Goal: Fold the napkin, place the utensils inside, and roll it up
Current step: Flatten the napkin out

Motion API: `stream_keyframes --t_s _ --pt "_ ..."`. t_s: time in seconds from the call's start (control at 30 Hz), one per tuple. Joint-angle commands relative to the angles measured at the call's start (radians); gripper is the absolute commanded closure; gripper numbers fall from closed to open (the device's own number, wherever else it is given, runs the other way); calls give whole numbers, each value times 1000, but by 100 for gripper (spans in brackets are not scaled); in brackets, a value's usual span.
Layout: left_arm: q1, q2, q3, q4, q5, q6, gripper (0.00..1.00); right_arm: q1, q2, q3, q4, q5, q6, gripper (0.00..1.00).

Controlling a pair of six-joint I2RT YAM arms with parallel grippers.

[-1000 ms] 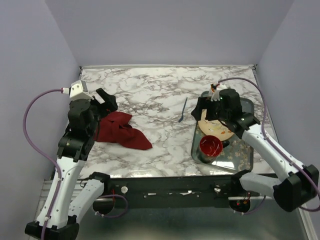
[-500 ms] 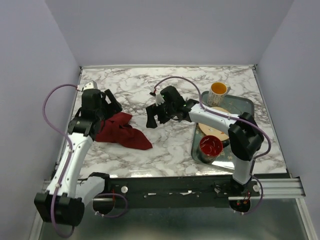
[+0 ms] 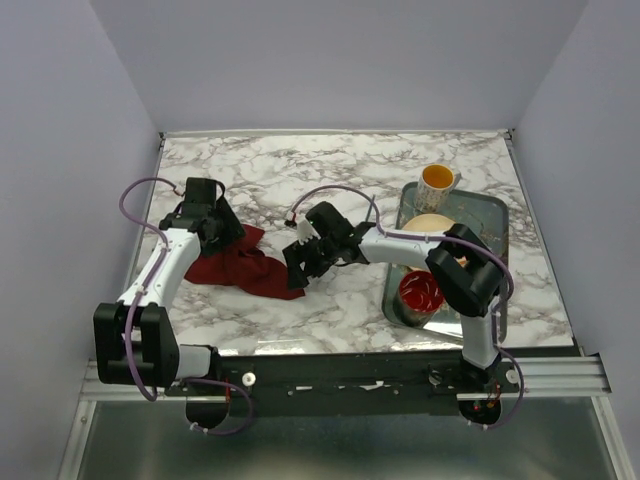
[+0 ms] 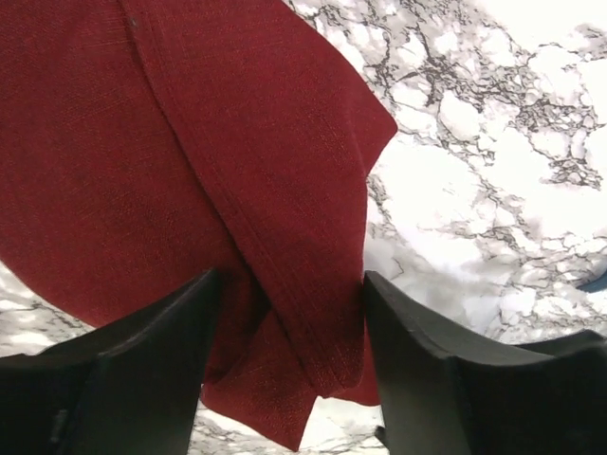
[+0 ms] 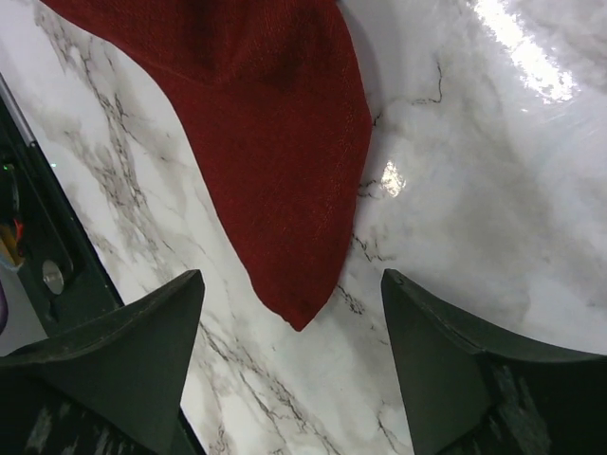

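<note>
the napkin (image 3: 240, 265) looked bunched from above; wrist views showed left gripper (image 4: 287, 284) wide around a fold, right gripper (image 5: 292, 284) wide, corner at 6 o'clock.

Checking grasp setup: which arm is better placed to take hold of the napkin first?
Probably left: the left claw straddles a fold of the napkin, cloth between its jaws. The right claw only frames the corner tip.

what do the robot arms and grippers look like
The left arm and right arm have white link shells with black joints. The left gripper and right gripper are black, with broad wedge-shaped fingers. A purple cable loops along each arm.
</note>
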Motion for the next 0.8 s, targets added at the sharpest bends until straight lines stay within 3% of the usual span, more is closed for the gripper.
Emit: stream_keyframes --t_s 0.0,0.1,0.17,0.2,0.23,0.3,0.33,0.5,0.53,0.63,0.77 --pt "5 -5 -55 28 54 25 44 9 63 -21 75 -46 5 21" --pt "7 -17 -60 35 52 35 59 8 93 5 93 -66 22 33" --pt "7 -35 -43 52 57 43 65 9 118 41 95 -81 40 46" --pt "7 -40 -29 54 51 51 80 8 124 52 97 -77 44 51" --pt "7 -40 8 46 40 61 86 9 136 64 98 -68 45 66" --pt "13 -29 52 46 31 74 100 6 141 121 83 -22 48 88" --pt "19 -10 104 46 38 78 100 -6 136 149 68 0 44 99" --pt "59 76 366 64 182 52 100 -116 -26 282 -73 170 5 99" --pt "59 108 499 45 181 54 100 -160 -73 305 -86 198 -4 99" --pt "59 112 694 31 100 75 100 -189 -230 339 -118 284 -83 99" --pt "82 43 703 44 5 86 100 -185 -325 352 -175 218 -116 99"
